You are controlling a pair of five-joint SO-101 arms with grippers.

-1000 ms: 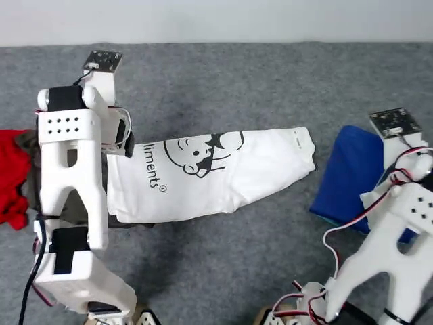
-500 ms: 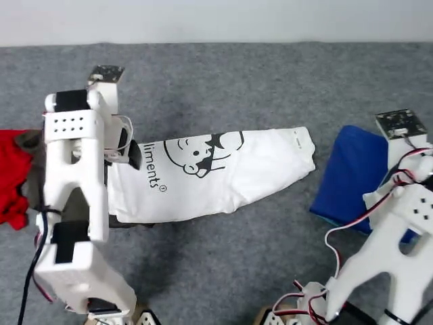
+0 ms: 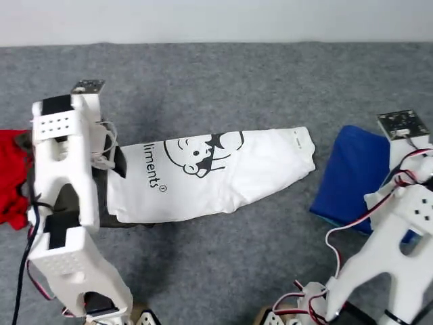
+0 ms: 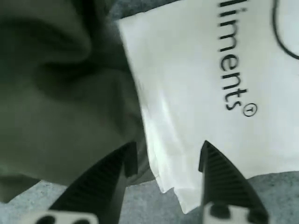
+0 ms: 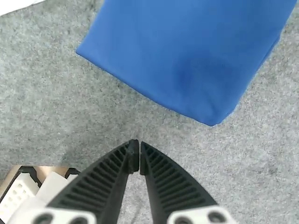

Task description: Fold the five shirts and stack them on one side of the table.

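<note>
The task looks less than half done. 1 blue shirt (image 3: 348,176) lies folded into a neat rectangle on the right side of the grey table (image 3: 237,88), and a thin teal edge peeks out under its near corner, perhaps another folded piece, though I cannot tell. The white shirt (image 3: 216,172) lies across the middle, already narrowed into a long band with its sides turned in, so it probably needs a fold or 2 along its length before it goes on the stack. At the left edge a red shirt (image 3: 12,176) sits bunched and unfolded, and an olive garment (image 4: 56,93) lies crumpled beside it, partly under the white shirt's end. The left gripper (image 4: 166,154) hangs over that end of the white shirt, right at the seam where it meets the olive cloth, its jaws spread and holding nothing. The right gripper (image 5: 137,144) hovers well above bare table just beside the blue shirt's corner, jaws pressed together and empty. As for writing, the white shirt carries a line of black lettering ending in a small circled mark, next to a black cartoon drawing, and a tiny tag shows near its far end.
</note>
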